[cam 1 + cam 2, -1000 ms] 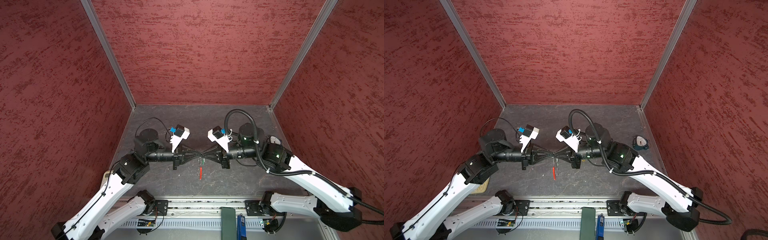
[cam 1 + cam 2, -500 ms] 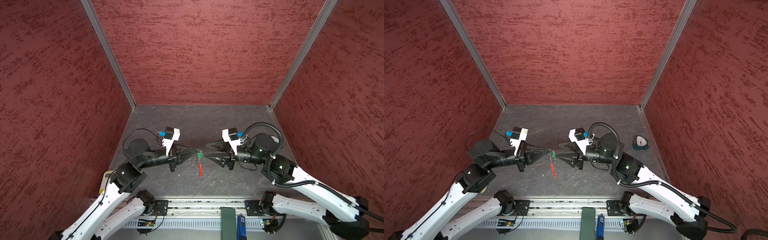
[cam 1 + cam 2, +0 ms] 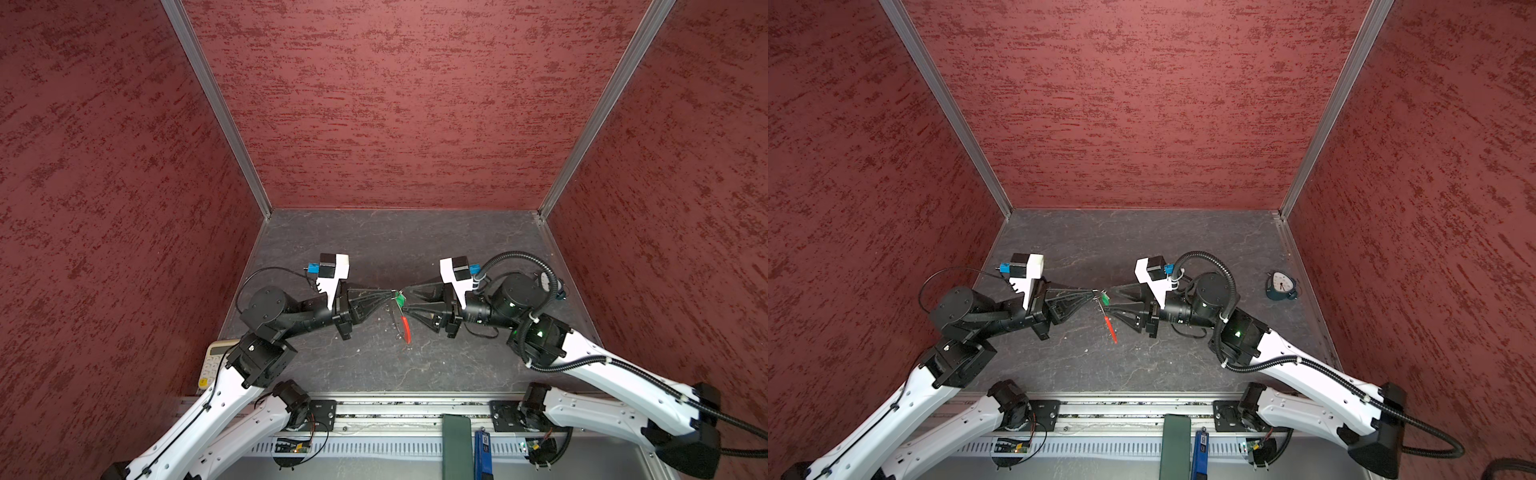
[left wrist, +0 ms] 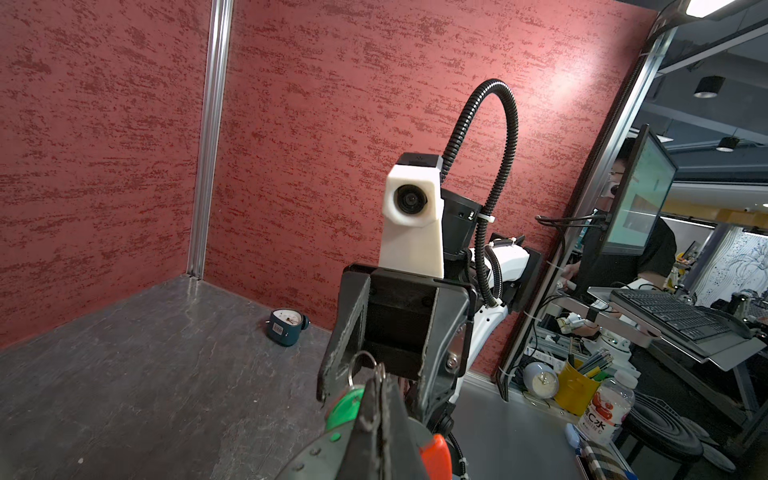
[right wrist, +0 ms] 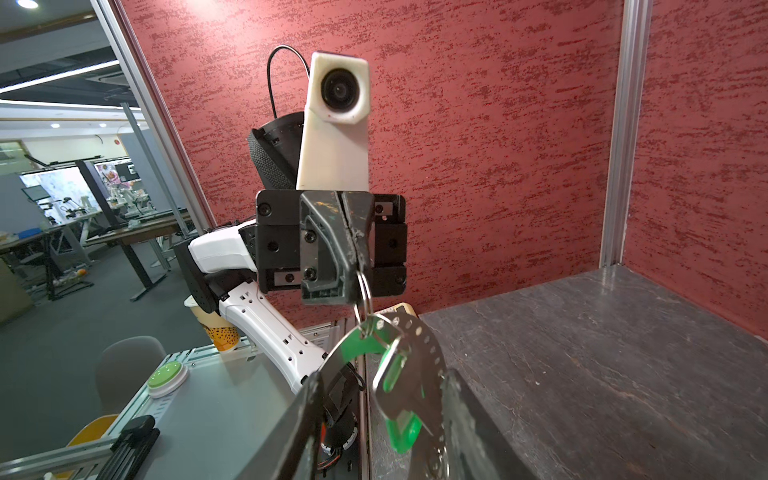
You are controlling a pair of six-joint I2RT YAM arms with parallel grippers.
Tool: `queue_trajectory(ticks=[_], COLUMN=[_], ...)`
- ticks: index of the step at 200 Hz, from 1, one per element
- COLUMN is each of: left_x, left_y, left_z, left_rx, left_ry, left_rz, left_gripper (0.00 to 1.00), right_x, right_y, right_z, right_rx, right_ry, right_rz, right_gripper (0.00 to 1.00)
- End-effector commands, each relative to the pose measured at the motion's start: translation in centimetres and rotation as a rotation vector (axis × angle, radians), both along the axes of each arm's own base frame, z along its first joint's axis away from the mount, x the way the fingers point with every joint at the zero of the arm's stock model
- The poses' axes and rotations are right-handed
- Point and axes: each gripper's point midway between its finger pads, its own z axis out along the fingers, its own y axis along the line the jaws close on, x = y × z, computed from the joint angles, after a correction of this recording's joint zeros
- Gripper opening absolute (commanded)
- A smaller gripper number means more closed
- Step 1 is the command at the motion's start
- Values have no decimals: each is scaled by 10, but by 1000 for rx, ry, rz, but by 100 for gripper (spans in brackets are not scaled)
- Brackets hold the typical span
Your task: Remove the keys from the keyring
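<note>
1. The right gripper [image 3: 404, 301], nearly closed and tip to tip with the left gripper [image 3: 392, 293] a second ago, has been opened, drawn back and brought in again; its jaws are now spread, with the green tag [image 3: 400, 298] at their mouth and nothing gripped.
2. The left gripper is seen clamped shut on the keyring [image 3: 405, 329] at a metal ring [image 5: 364, 286]; the green tag hangs just under that ring; the red sleeve [image 3: 1111, 328] dangles below, above the table [image 3: 457, 361].
3. A fresh hold on the green tag is judged to be sought; the tag is still strung, so no key has been freed; the yellow tag cannot be made out.
4. No container is seen on the table; only a clock [image 3: 1282, 286] and a calculator [image 3: 214, 363] lie near its edges; outside the cell, a yellow pot [image 4: 575, 386] is filled with pencils, and a cup [image 5: 216, 328] is seen, its contents hidden.
</note>
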Motion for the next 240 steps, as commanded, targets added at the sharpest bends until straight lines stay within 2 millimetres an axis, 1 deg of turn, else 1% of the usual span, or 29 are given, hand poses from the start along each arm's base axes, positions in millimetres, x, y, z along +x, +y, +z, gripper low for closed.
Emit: queue_trajectory(ticks=[1,23,48,93,124,142,159,180,208,230,240], left_x=[-2,-3,-3,2,-1,1,2,1,3,2,2], left_y=[1,-1,-2,6,12,14,16,16,13,11,11], left_z=[8,7,5,10,20,23,26,30,27,23,21], left_rx=[-31,-26,-21,-55,-110,-128,-145,-160,-146,-129,-120], left_ry=[-23,-18,-10,-27,-51,-57,-64,-71,-61,-52,-45], left_rz=[-6,-22,-21,42,54,70,80,72,55,32,31], left_gripper=[0,0,0,0,0,0,0,0,0,0,0], right_x=[-2,2,3,1,-2,-4,-7,-7,-7,-6,-6], right_y=[4,6,5,6,10,13,17,21,27,25,23], right_z=[12,10,11,6,-3,-10,-18,-33,-50,-52,-50], right_rx=[29,18,15,-3,-20,-28,-42,-72,-107,-115,-119], right_ry=[-20,-22,-27,-24,-18,-23,-19,-5,21,28,23], right_rz=[13,0,-11,0,5,0,-1,-5,1,-12,-18], right_gripper=[44,38,28,0,0,0,0,0,0,0,0])
